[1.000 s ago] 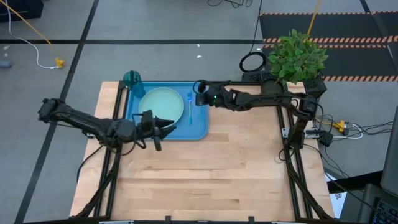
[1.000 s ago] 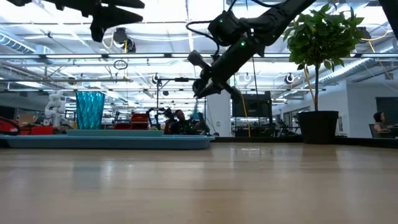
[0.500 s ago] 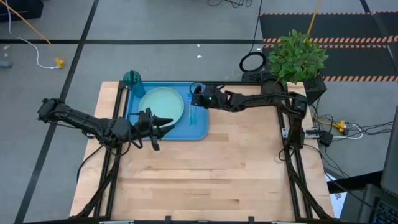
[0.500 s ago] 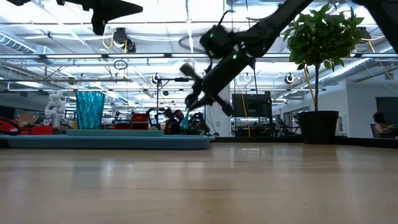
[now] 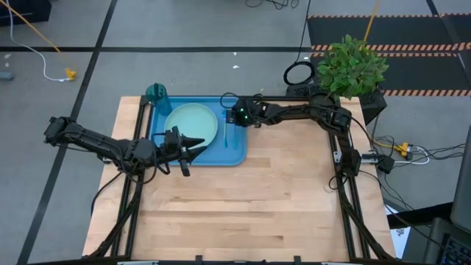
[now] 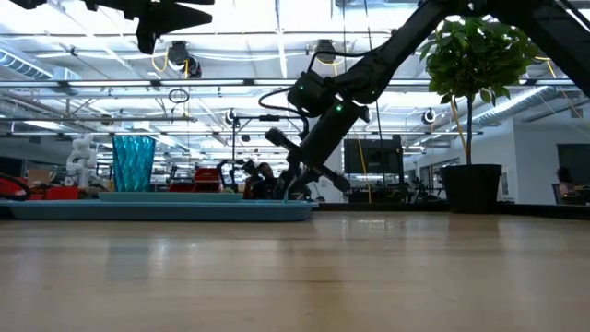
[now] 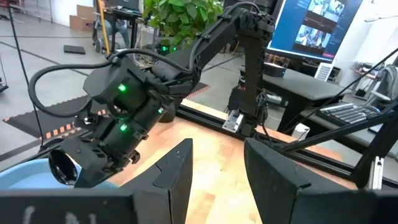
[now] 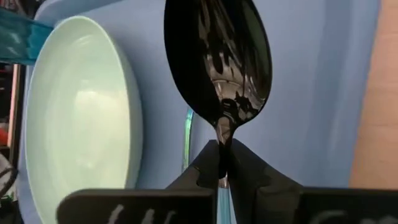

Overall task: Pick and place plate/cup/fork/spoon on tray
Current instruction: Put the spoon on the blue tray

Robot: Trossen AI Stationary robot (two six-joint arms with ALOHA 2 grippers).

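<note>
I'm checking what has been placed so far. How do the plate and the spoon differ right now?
The plate is wide, round and pale mint green; the spoon is narrow, with a dark shiny oval bowl. The plate lies flat on the blue tray, free of any pincer; the spoon is held by its handle in the right pincer, above the tray beside the plate. Both are over the tray.

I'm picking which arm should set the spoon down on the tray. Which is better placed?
The right. Its end effector is shut on the dark, shiny oval-bowled spoon, directly above the bright blue plastic tray beside the pale mint-green plate. The left end effector hovers empty at the tray's near edge.
</note>
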